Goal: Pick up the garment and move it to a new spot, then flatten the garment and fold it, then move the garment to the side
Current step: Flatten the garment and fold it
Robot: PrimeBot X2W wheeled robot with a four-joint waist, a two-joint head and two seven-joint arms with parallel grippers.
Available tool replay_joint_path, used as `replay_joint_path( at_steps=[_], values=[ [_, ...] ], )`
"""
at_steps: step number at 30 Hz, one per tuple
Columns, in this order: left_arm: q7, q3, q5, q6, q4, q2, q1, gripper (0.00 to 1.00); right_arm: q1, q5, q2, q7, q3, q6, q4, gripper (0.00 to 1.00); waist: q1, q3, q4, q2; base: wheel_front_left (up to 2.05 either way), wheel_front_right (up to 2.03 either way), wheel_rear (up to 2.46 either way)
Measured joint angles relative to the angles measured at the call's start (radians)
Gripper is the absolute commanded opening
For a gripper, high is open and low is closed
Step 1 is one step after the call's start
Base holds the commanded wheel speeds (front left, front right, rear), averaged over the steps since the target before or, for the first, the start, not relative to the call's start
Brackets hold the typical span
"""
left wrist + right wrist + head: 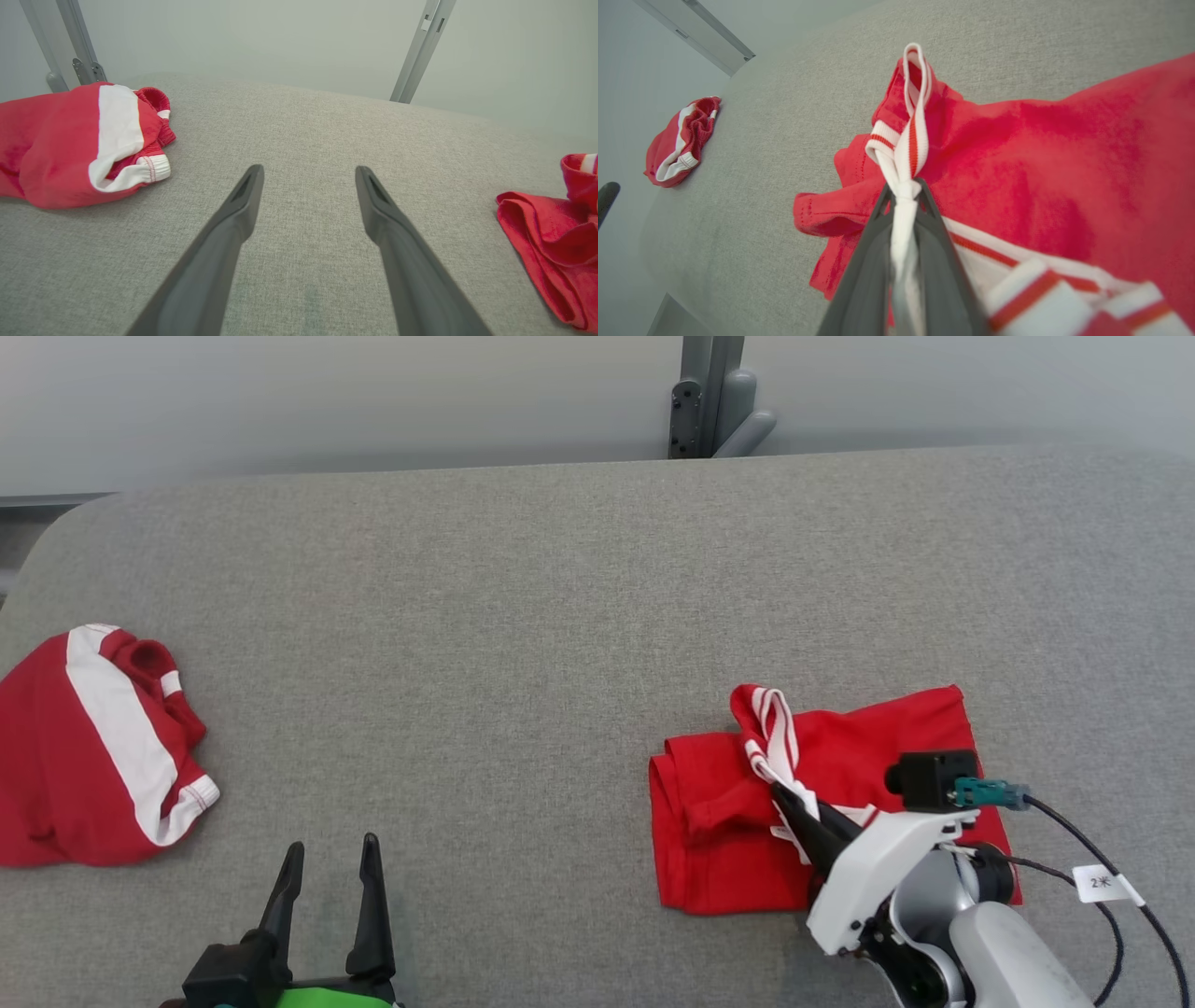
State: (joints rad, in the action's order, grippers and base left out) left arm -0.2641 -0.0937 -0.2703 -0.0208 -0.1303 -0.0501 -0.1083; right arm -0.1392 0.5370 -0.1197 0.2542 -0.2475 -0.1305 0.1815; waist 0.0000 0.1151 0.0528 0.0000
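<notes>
Two red pieces lie on the grey table (523, 616). The garment (728, 821) is on the robot's right, near the front edge, partly folded into a rough rectangle whose long axis runs left to right, its far right corner tilted slightly away. Its white-and-red striped trim (775, 728) stands up from the middle, pointing to the far side. The right gripper (782, 795) has its fingers clamped on that trim. The second garment (84, 756) sits bunched at the far left, well apart. The left gripper (333, 845) hovers between them, fingers spread, holding nothing.
</notes>
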Motion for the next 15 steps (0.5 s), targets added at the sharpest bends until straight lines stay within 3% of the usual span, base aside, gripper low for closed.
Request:
replay_joint_path(
  at_steps=[4,14,15],
  values=[
    [0.000,-0.006,0.003,-0.003,-0.010,0.000,0.003,1.00,-0.051,-0.012,0.045,-0.044,-0.027,0.000,0.066,0.00,0.0000,0.011,0.014,0.0000,0.00,0.00,0.00],
    [0.000,-0.019,-0.001,0.003,-0.023,0.000,0.007,1.00,-0.088,-0.005,0.063,-0.082,-0.085,0.000,0.131,0.00,0.0000,0.015,0.029,0.0000,0.00,0.00,0.00],
    [0.000,-0.019,-0.001,0.003,-0.024,0.000,0.007,1.00,-0.089,-0.008,0.065,-0.087,-0.090,0.000,0.131,0.47,0.0000,0.016,0.027,0.0000,0.00,0.00,0.00]
  ],
)
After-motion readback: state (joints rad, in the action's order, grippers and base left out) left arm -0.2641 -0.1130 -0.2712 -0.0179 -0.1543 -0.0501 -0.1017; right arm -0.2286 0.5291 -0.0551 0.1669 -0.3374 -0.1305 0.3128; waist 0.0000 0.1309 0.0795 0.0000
